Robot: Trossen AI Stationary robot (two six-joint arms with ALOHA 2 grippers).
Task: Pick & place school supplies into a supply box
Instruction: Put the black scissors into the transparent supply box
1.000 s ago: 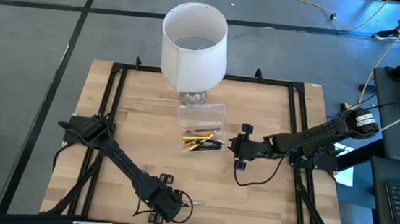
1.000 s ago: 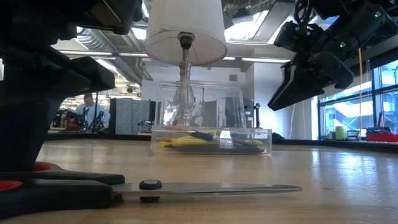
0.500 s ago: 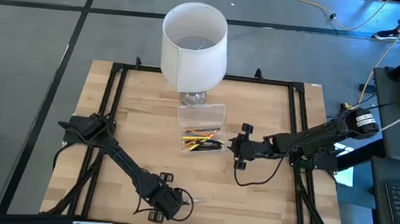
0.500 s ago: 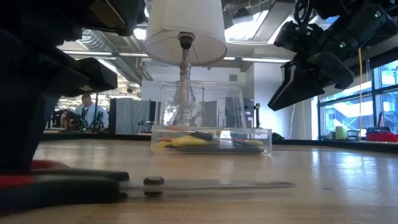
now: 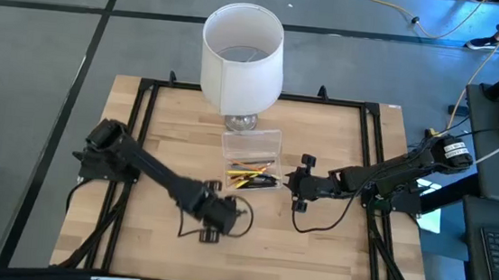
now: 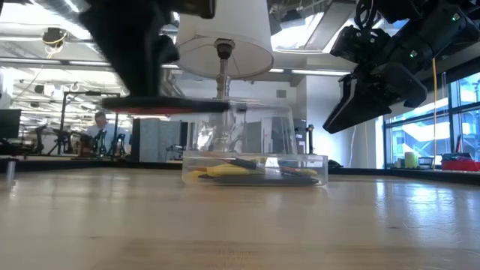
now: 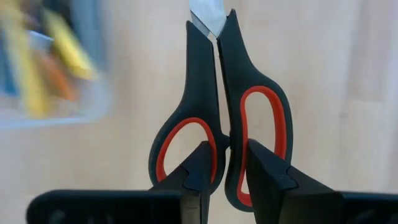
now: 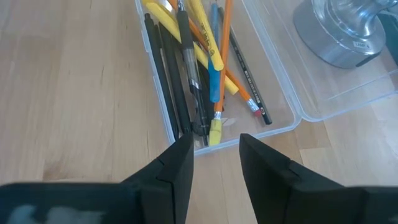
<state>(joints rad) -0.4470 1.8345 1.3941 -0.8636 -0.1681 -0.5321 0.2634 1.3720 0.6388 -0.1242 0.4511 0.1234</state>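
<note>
My left gripper (image 7: 230,149) is shut on the scissors (image 7: 217,106), which have black handles with red inner rings. In the low view the scissors (image 6: 165,105) hang level in the air under this gripper, left of the clear supply box (image 6: 255,169). From above, my left gripper (image 5: 223,212) is just near-left of the box (image 5: 253,149). Yellow, orange, blue and dark pens and pencils (image 8: 205,68) lie in the box's tray. My right gripper (image 8: 216,140) is open and hovers at the tray's right end (image 5: 293,185). My left gripper pinches the scissors between its two fingers at the inner bars of the handles (image 7: 229,134), where the two loops meet. One finger (image 7: 200,165) stands in each loop. The fingers come from above, pointing down. The scissors are lifted clear and lie level, with the blades (image 7: 208,15) shut.
A big white lampshade (image 5: 243,53) on a glass base (image 8: 339,31) stands at the box's far side. The box's clear lid (image 5: 251,143) lies open toward the lamp. A black frame (image 5: 140,149) runs around the wooden table top. A person shows far behind in the room (image 6: 101,127).
My left gripper has risen from the table's near edge and moved toward the far side, close to the box. The scissors lay flat on the table a second ago. They are now lifted clear and carried along, still level.
</note>
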